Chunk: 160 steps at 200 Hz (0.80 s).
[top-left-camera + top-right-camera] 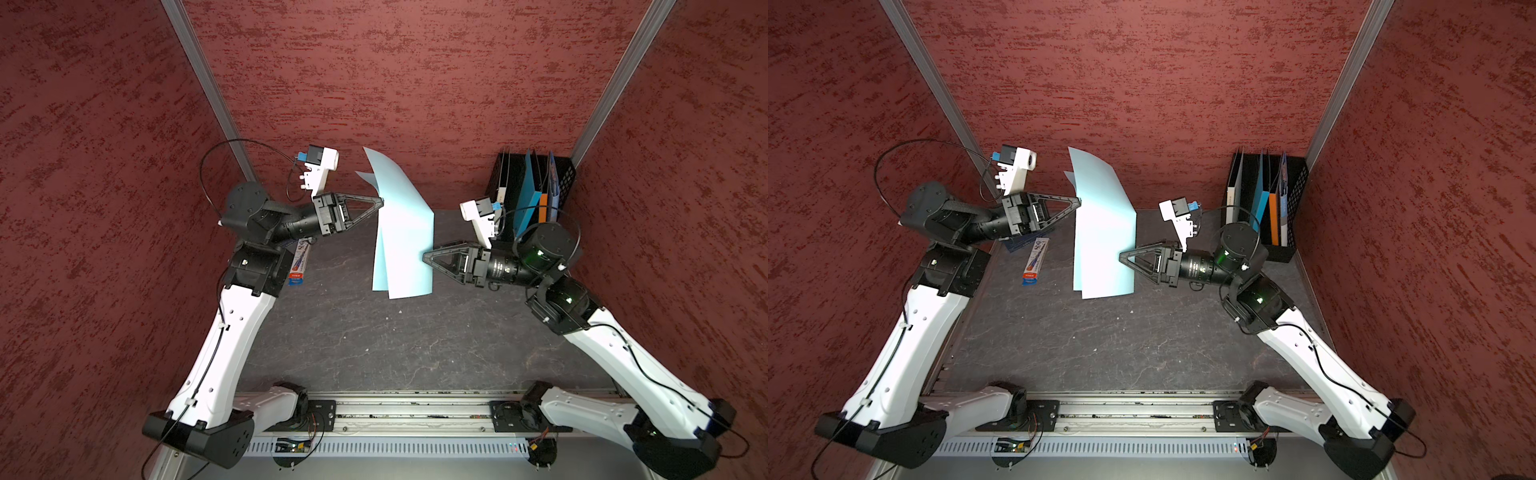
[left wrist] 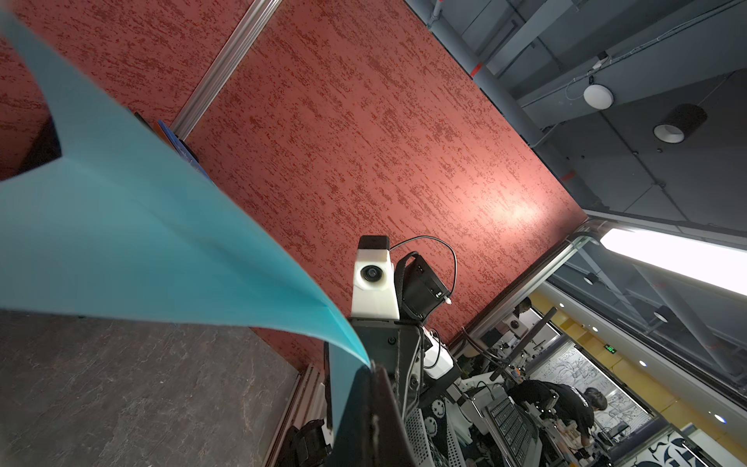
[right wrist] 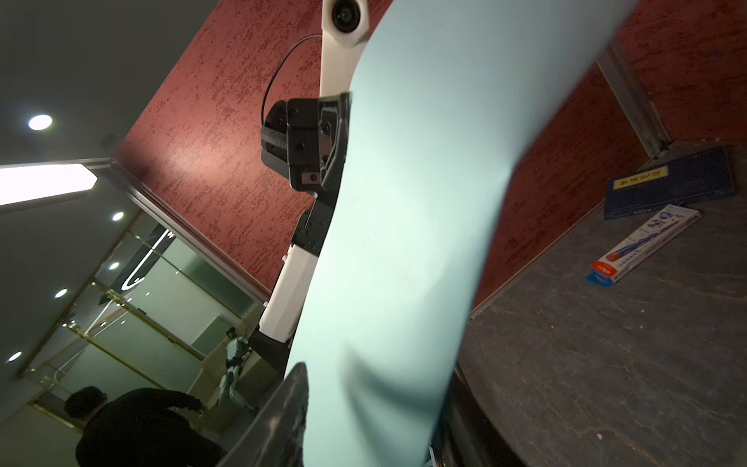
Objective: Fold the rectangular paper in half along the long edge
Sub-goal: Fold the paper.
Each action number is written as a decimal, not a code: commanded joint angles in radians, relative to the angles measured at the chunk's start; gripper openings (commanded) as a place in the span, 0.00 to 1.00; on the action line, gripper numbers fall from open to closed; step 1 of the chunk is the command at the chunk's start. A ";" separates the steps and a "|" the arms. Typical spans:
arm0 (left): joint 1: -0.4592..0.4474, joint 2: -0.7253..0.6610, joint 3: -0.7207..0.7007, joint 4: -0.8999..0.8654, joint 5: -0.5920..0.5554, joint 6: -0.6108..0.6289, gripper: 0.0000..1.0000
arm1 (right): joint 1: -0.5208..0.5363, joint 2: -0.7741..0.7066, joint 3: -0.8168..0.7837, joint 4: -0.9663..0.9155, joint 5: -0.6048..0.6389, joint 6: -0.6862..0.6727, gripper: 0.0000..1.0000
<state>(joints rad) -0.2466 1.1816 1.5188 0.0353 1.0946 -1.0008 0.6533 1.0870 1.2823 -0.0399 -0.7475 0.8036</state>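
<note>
**The rectangular paper (image 1: 405,232) is hanging loosely doubled between both pincers, with no crease pressed yet.**

The left gripper (image 1: 381,202) is pinching the sheet's edge with its jaws fully closed. The right gripper (image 1: 424,256) is standing with its jaws parted, the sheet passing unclamped between its fingers (image 3: 283,416). The paper is drooping from the left tip, clear above the table (image 1: 374,353), and its two layers are lying offset. By my judgement, aligning the edges, laying it down and pressing the fold are all remaining.
</note>
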 commanded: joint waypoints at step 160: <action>0.004 -0.025 -0.032 0.008 -0.002 0.001 0.00 | -0.080 0.103 0.051 0.360 -0.041 0.122 0.09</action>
<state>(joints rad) -0.2466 1.1580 1.5021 0.0345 1.0946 -1.0027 0.5793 1.1923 1.3045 0.2516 -0.7761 0.9066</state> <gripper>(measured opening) 0.048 0.136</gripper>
